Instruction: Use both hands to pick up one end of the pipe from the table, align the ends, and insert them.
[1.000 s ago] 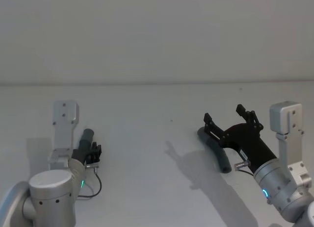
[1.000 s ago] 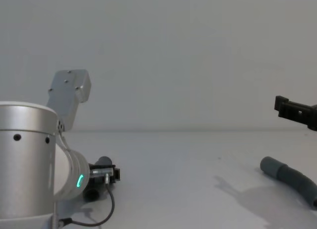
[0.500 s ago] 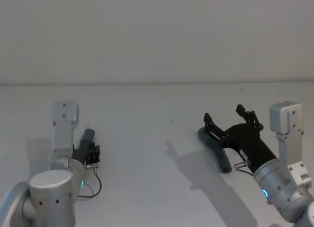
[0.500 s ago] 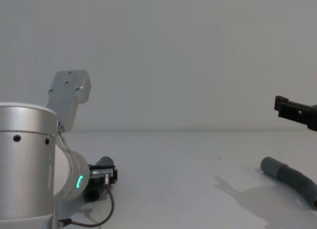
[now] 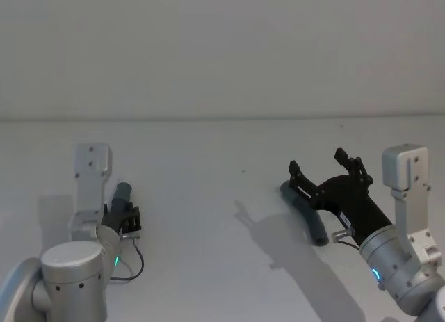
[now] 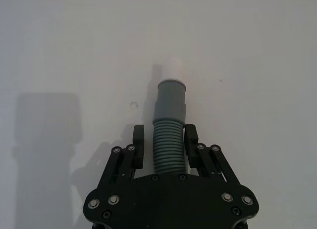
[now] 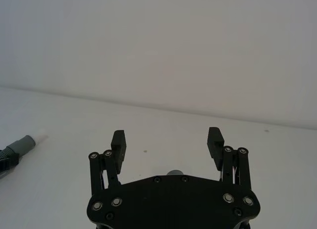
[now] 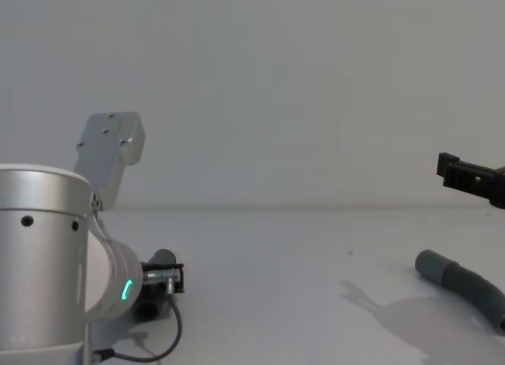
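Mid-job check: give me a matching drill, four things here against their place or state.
Things:
1. left pincer
2. right pincer
3. short pipe
4. long pipe

Place or state:
A. curved, lying on the robot's right
B. open, above the long pipe
C. has a white tip
D. astride the short pipe's ribbed part

Pairs: 1-D, 2-B, 3-C, 4-A

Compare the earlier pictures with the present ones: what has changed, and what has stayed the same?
The left tool has partly closed around the short pipe piece. The right tool, open above the longer pipe piece, and both pieces stayed put.
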